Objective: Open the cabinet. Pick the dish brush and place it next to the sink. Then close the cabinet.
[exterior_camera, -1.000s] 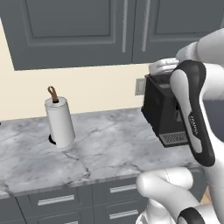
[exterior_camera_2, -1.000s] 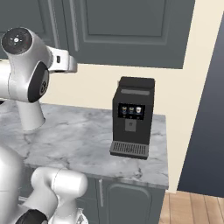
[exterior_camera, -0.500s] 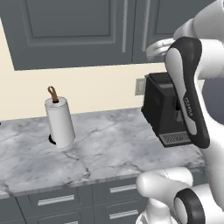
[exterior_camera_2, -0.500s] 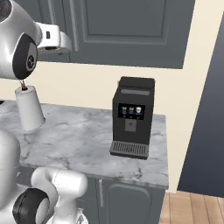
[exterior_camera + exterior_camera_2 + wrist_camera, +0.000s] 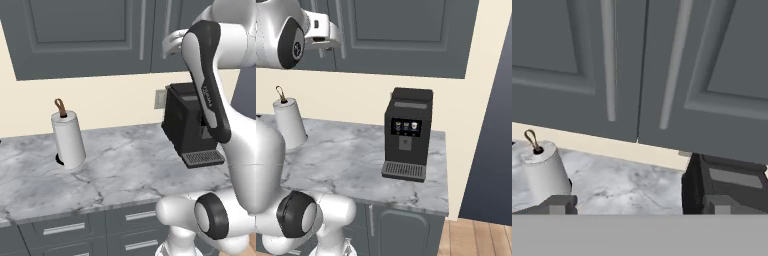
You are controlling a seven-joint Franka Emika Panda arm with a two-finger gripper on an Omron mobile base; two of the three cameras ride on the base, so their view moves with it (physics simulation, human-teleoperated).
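Hiding, presumably, dish brush: cabinet [image 5: 642, 65] shut.

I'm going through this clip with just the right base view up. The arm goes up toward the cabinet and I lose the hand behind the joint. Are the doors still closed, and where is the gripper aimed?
Observer: Both doors of the cabinet are closed. In the hand view the two bar handles hang side by side at the centre seam.
Operator: And the gripper?
Observer: The gripper is open, fingertips wide apart and empty. It faces the seam between the doors, short of the handles.
Operator: Anything below it on the counter?
Observer: In the hand view the paper-towel roll sits lower left and the coffee machine lower right, so the hand is between them. I see no dish brush.
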